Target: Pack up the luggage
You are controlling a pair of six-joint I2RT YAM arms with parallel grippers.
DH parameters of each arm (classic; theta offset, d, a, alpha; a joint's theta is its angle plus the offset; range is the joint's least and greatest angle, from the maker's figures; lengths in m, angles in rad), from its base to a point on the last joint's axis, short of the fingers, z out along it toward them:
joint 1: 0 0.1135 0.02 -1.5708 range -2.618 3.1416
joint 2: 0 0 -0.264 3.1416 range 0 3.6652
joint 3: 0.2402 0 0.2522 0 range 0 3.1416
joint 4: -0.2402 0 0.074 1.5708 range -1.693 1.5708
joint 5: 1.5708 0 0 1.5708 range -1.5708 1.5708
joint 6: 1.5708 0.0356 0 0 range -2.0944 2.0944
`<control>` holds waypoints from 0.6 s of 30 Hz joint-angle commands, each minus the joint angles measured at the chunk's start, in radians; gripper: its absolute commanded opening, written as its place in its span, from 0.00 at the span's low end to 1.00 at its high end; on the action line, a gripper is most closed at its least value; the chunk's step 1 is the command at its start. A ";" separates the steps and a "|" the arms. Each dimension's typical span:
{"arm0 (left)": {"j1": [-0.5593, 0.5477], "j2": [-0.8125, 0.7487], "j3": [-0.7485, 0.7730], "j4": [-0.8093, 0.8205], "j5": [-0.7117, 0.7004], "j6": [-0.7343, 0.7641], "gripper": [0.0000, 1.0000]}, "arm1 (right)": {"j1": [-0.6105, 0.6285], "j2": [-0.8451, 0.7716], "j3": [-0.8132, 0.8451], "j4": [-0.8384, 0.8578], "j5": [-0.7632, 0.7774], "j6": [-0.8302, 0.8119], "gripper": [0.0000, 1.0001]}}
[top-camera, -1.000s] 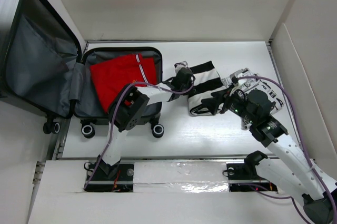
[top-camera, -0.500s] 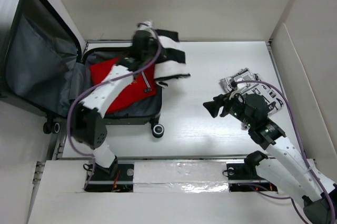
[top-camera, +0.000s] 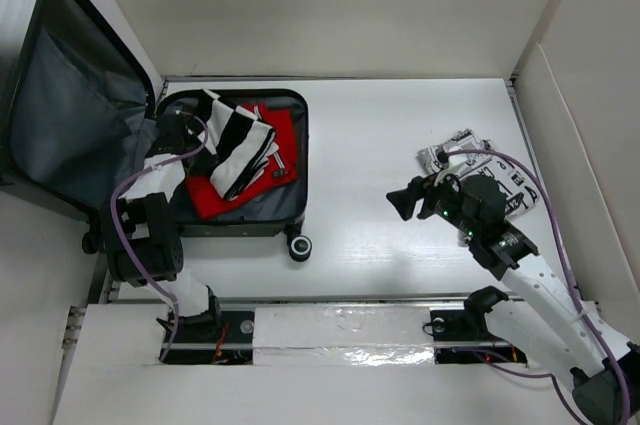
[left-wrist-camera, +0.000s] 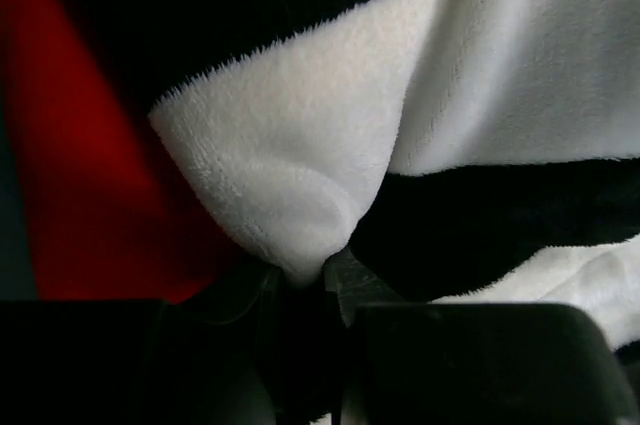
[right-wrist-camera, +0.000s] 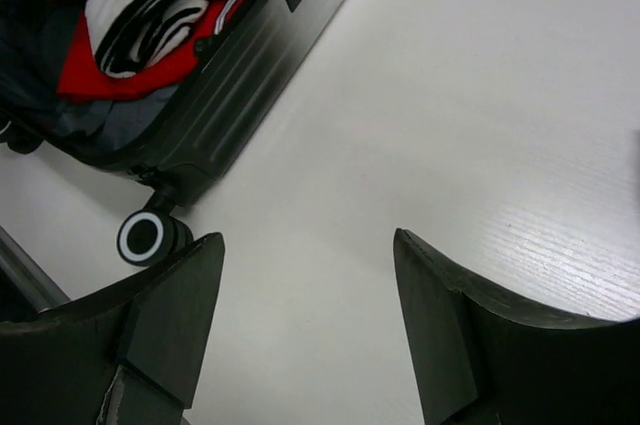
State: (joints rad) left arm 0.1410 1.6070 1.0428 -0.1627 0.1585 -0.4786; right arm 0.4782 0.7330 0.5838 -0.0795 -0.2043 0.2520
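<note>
**A:** Far left, first entry?
**B:** The luggage, open. Its lid stands against the left wall with the grey lining showing. Its base lies flat at the left end of the bench, with one black wheel at the near right corner.

**A:** Contents of the base?
**B:** One red cloth, lying flat. One striped plush cloth, black and white, rumpled on top of the red one and running from the far edge toward the middle.

**A:** Left pincer?
**B:** The left pincer is down inside the base, at its left side. It is clamped shut on a fold of the striped plush cloth; the wrist view shows white pile pinched between the fingers.

**A:** Middle of the bench?
**B:** Bare white surface.

**A:** Right pincer?
**B:** The right pincer hangs above the bench, well apart from the luggage and pointing toward it. Its jaws are spread and nothing is between them.

**A:** Far right?
**B:** One black-and-white printed item, on the bench just behind the right arm. I cannot tell what it is.
</note>
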 commanded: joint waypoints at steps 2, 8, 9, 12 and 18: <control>0.017 -0.151 -0.081 -0.048 0.032 -0.008 0.22 | -0.016 0.029 -0.018 0.063 0.072 0.009 0.75; 0.026 -0.369 -0.176 -0.043 0.007 -0.058 0.12 | -0.047 0.141 0.017 0.064 0.173 0.012 0.68; 0.026 -0.416 -0.190 -0.040 0.012 -0.069 0.11 | -0.047 0.150 0.025 0.049 0.174 0.007 0.68; 0.026 -0.478 -0.216 -0.020 0.021 -0.087 0.09 | -0.047 0.164 0.042 0.061 0.164 0.006 0.69; 0.026 -0.519 -0.196 -0.043 -0.028 -0.092 0.99 | -0.076 0.193 0.065 0.031 0.379 -0.022 0.85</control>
State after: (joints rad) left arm 0.1593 1.1339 0.8341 -0.2016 0.1539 -0.5632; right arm 0.4259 0.9127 0.5869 -0.0685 0.0345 0.2539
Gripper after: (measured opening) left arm 0.952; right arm 0.845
